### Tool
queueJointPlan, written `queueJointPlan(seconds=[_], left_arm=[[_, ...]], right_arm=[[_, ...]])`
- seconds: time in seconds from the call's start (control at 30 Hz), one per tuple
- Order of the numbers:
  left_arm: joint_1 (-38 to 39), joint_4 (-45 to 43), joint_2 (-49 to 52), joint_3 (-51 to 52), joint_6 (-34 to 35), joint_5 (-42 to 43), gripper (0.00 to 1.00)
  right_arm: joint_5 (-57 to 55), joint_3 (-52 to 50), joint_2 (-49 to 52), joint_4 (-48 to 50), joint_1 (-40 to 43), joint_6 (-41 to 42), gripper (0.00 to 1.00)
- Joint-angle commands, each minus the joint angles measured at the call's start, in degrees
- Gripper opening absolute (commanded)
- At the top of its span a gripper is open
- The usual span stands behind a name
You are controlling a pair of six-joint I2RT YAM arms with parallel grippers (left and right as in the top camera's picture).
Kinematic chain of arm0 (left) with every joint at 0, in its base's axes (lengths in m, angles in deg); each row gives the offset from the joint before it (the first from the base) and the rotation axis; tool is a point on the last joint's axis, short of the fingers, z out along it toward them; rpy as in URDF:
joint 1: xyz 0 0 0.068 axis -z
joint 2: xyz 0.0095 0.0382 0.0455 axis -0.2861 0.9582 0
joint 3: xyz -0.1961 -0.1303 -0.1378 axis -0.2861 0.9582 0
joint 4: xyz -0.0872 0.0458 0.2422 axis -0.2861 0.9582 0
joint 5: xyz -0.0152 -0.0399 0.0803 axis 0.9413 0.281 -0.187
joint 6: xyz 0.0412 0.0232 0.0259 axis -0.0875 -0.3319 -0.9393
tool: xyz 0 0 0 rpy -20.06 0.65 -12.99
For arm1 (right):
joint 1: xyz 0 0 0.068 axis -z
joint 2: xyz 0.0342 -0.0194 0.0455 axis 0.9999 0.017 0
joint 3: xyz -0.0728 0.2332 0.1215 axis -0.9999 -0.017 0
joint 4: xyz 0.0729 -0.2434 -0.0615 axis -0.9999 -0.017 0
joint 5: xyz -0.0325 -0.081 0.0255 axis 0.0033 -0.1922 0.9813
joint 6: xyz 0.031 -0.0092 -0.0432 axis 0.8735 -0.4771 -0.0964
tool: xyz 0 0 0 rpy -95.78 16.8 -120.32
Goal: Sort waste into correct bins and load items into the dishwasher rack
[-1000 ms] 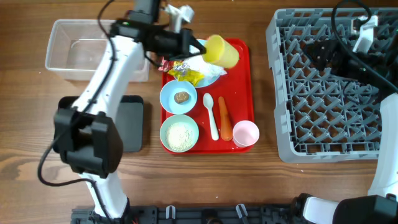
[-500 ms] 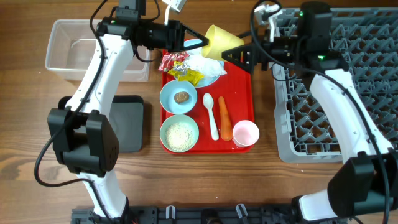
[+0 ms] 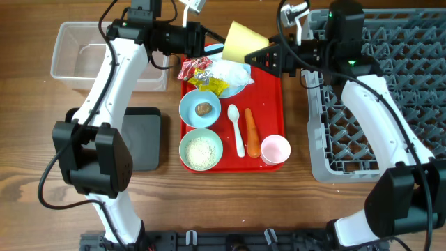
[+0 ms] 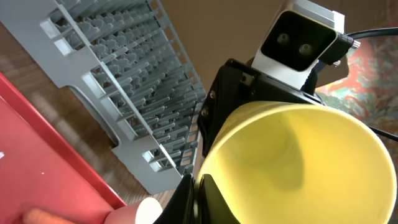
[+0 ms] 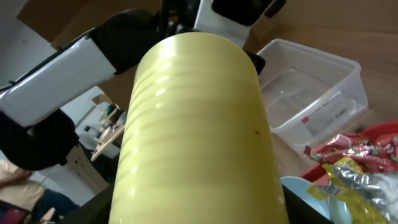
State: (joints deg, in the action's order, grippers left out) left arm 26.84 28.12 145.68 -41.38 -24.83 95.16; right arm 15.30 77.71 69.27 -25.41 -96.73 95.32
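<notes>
My left gripper is shut on the rim of the yellow cup and holds it on its side above the back of the red tray. In the left wrist view my fingers pinch the cup's wall. My right gripper is closed on the cup's base end. The grey dishwasher rack is at the right. The clear tub is at the back left and the black tray is in front of it.
On the red tray are a blue plate with red and yellow wrappers and white paper. There are also a bowl with a brown lump, a bowl of rice, a white spoon, a carrot and a pink cup.
A second ago the right arm was back over the rack. It has swung left to the cup, and the left gripper has turned the cup's base toward it.
</notes>
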Motion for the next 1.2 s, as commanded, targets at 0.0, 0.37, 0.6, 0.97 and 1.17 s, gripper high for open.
queueJointPlan(seconds=[0.0, 0.37, 0.6, 0.97, 1.17], left_arm=[[0.6, 1.2, -1.0, 0.0, -1.2, 2.6, 0.04], [0.9, 1.9, -1.0, 0.0, -1.2, 2.3, 0.04], [0.9, 1.9, -1.0, 0.0, -1.2, -0.1, 0.04], [16.5, -4.9, -0.5, 0.0, -4.6, -60.0, 0.92], [24.0, -16.5, 9.5, 0.0, -10.6, -73.5, 1.00]], right_arm=[[1.6, 0.6, 1.4, 4.9, 0.0, 3.0, 0.59], [3.0, 0.6, 1.4, 11.0, 0.0, 6.9, 0.68], [3.0, 0.6, 1.4, 11.0, 0.0, 6.9, 0.71], [4.3, 1.5, -1.4, 13.7, 18.7, 11.0, 1.00], [6.1, 1.5, -4.5, 1.3, 25.1, 2.0, 1.00]])
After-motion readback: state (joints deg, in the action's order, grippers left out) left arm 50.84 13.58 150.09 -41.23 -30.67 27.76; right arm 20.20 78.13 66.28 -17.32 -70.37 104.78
